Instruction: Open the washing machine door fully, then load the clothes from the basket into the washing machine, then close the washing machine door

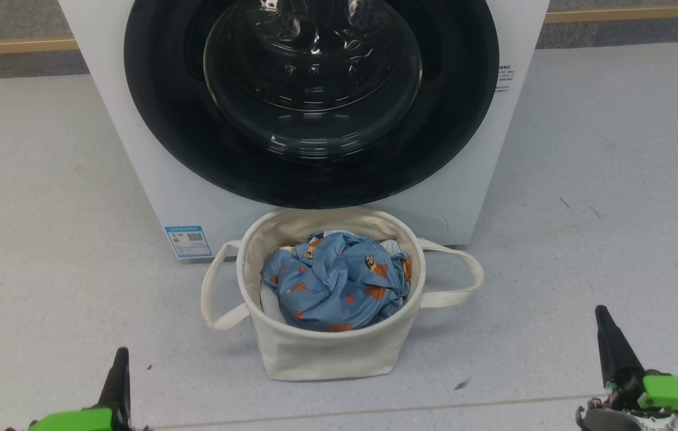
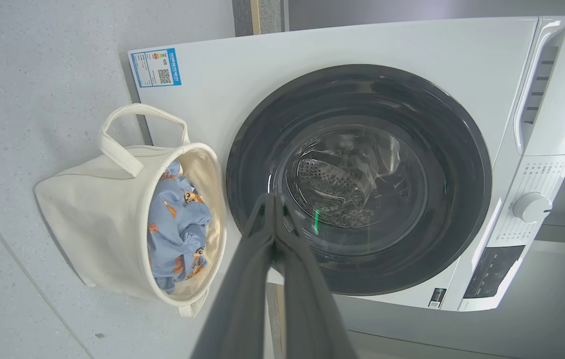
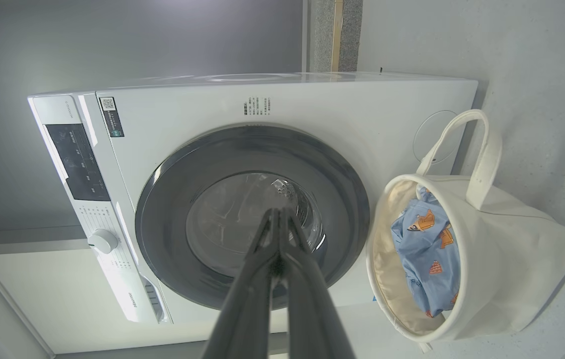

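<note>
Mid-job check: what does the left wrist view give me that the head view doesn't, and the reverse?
Left wrist view: the control dial, dark display and drawer handle. Head view: the right tool, shut, at lower right. Both: the washer with its door closed, the basket in front of it holding the clothes, the blue sticker, and the left tool, shut.

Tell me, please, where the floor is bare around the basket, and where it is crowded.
Bare floor lies left of the basket, toward the left end effector, and right of it, toward the right end effector; also a strip before it. Crowded: the basket's back stands close under the washing machine door, and the clothes fill it.
</note>
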Available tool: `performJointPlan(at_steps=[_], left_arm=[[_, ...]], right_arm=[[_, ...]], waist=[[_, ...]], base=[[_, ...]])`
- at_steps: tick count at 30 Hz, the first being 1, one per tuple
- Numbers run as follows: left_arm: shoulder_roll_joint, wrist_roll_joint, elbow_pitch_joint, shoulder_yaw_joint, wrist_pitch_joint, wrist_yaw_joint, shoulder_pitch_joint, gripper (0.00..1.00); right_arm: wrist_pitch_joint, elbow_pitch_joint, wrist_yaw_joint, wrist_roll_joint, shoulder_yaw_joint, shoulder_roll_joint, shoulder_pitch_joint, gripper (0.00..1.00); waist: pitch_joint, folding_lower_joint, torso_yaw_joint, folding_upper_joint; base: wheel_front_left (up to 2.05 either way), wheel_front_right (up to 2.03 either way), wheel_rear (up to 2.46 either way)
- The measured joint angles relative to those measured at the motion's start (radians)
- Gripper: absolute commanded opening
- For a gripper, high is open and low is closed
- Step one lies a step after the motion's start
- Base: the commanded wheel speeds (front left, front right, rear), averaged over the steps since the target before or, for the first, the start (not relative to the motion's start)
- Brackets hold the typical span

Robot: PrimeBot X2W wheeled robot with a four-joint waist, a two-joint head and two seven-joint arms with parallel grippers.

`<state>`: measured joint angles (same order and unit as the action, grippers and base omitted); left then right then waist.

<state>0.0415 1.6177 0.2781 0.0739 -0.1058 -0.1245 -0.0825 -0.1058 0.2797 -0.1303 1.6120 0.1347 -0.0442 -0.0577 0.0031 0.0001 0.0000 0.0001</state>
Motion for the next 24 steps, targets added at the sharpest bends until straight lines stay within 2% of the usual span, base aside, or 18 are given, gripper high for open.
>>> performJointPlan(at_steps=[24], left_arm=[[0.0,0.0,0.0,0.0,0.0,0.0,0.0,0.0]], right_arm=[[0.0,0.0,0.0,0.0,0.0,0.0,0.0,0.0]], waist=[[0.0,0.0,0.0,0.0]], base=[[0.0,0.0,0.0]])
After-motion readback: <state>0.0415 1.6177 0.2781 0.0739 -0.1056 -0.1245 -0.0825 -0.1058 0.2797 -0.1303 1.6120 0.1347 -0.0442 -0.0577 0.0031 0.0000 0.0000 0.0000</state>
